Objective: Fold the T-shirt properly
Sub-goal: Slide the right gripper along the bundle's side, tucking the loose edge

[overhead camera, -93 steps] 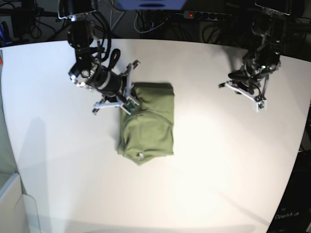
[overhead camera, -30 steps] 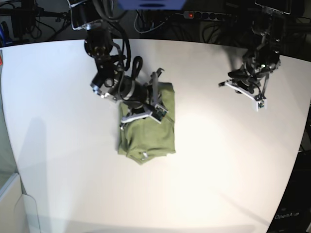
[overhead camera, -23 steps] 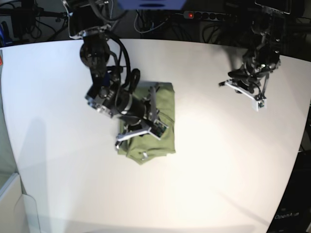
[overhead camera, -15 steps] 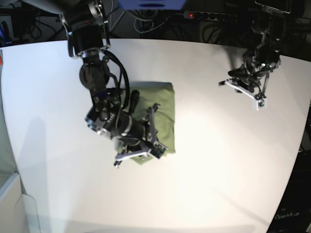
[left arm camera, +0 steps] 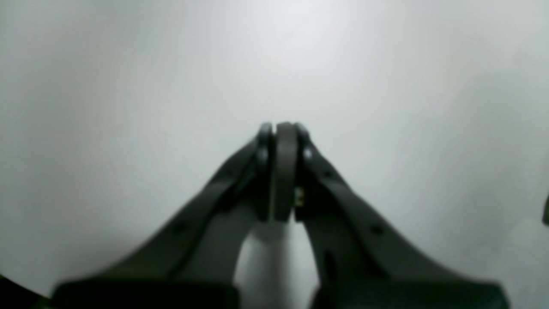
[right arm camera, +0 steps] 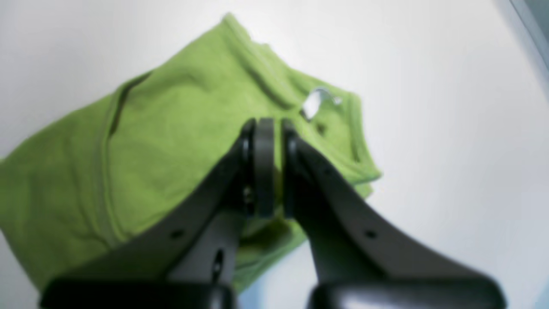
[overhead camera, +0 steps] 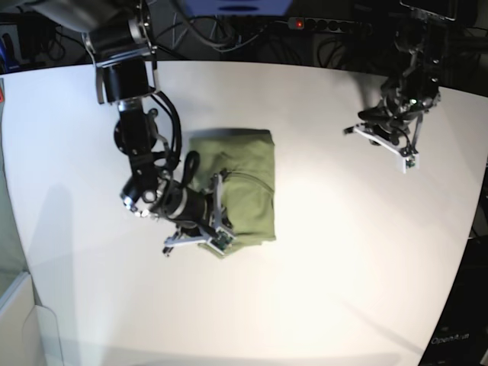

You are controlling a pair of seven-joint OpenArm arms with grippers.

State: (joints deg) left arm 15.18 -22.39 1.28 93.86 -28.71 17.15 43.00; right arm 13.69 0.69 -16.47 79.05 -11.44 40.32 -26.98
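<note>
Swept down along the folded T-shirt (overhead camera: 244, 187) from its far edge to its near one within moments: right gripper (overhead camera: 216, 223), fingers pressed together on nothing, now low over the near hem; reads as a smoothing pass on a fold close to finished; shirt lying as a compact green rectangle on the white table (overhead camera: 343, 252), left of centre; left gripper (overhead camera: 409, 158) parked well apart, likewise closed and empty; small white label (right arm camera: 315, 99) at the collar, markings too blurred to read.
</note>
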